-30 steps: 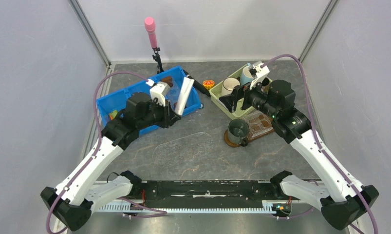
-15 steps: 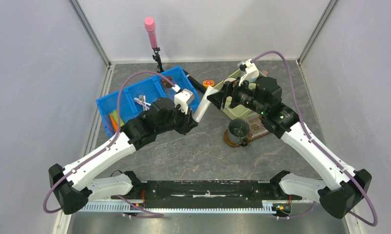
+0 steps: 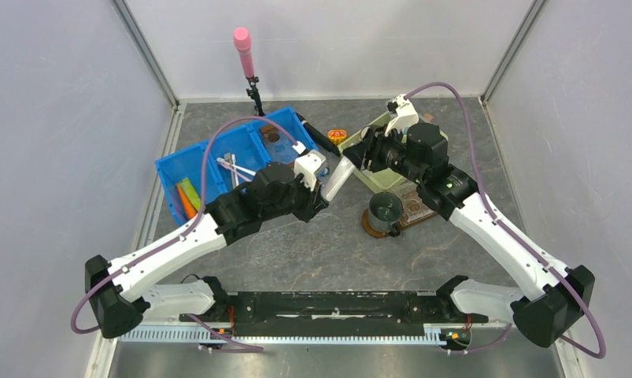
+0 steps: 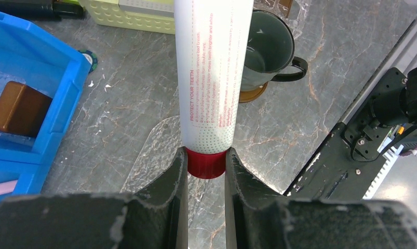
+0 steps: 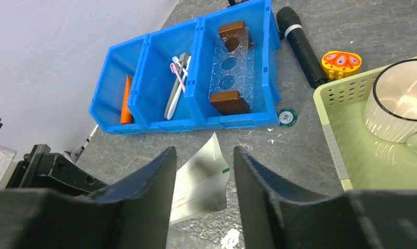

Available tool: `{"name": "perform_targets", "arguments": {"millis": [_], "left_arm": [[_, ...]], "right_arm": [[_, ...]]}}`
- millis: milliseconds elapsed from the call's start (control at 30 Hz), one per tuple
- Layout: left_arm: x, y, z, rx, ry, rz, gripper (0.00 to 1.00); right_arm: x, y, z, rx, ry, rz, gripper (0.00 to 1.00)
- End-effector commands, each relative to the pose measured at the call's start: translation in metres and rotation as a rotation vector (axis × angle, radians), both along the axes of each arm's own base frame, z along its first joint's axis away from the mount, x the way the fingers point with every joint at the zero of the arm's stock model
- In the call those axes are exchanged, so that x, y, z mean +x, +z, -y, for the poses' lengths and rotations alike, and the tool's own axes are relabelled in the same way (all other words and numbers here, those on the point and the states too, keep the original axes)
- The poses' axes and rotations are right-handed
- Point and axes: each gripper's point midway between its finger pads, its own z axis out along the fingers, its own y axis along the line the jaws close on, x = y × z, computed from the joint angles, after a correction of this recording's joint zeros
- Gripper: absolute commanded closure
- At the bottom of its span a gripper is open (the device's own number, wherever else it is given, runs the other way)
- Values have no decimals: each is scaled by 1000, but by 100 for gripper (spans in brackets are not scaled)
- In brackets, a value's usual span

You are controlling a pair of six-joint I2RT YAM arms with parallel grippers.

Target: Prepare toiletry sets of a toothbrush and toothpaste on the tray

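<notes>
Left gripper (image 4: 206, 162) pinches the tube (image 4: 214, 67) by its red cap. The tube's long axis points at the right gripper (image 5: 202, 155), which is spread and seemingly straddles the crimped end, near the tray (image 3: 416, 209).

You see the left gripper (image 3: 322, 194) holding a white tube (image 3: 338, 176) slanted above the table, between the blue bin (image 3: 171, 169) and the dark mug (image 3: 385, 211). The right gripper (image 3: 358, 157) is at the tube's far end. The mug stands on the brown tray (image 3: 421, 206).
</notes>
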Motion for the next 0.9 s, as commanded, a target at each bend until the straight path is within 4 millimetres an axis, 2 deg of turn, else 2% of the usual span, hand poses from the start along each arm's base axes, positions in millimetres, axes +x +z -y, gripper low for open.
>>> {"name": "perform_targets", "arguments": {"millis": [0,233,300,400,533,633,700,767,867], "left_arm": [[13,37,14,-65,-4,119,98],[15,27,18,-66,18,93,98],[15,25,19,-69,21,81,95],[16,22,21,-72,26,67,82],[16,20,21,-80,36,58,56],[17,19,19,-87,56,59,31],[19,20,15,-87,79,62,19],[22,20,11,-88,112,66,13],[25,21,2,-84,157,75,9]], "right_arm": [[2,18,4,33,-34,38,54],[-1,21,6,43,-36,47,88],[-2,21,8,40,-43,53,100],[-3,23,12,34,-51,65,100],[-5,28,15,29,-53,90,100],[-6,36,21,21,-68,124,100],[-7,41,27,8,-89,150,100],[-6,46,36,-14,-119,171,100],[-5,53,52,-53,-175,199,100]]}}
